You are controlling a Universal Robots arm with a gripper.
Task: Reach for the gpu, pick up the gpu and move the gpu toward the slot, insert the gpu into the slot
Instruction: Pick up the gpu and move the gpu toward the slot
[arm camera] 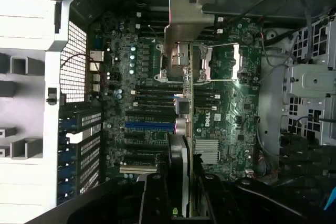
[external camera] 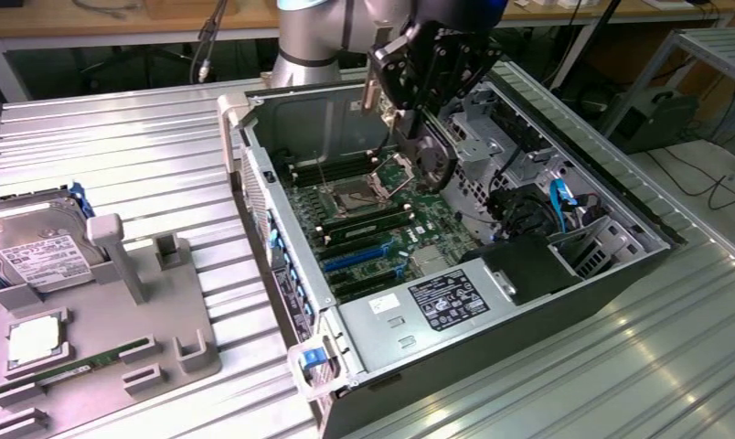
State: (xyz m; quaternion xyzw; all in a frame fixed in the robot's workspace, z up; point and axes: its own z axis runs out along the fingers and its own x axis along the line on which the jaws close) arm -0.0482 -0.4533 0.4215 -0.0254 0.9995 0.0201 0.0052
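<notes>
Here gpu [external camera: 433, 157] clamped in gripper [arm camera: 182, 200], over motherboard [external camera: 386, 224], apart from slot [external camera: 357, 259].

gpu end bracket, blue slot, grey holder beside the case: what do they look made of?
gpu end bracket: sheet metal by its look; bare silver, dull sheen, folded tab.
slot: likely moulded plastic; uniform bright blue, no metallic glint.
grey holder: probably plastic, possibly printed; flat matte grey, blocky posts.
</notes>
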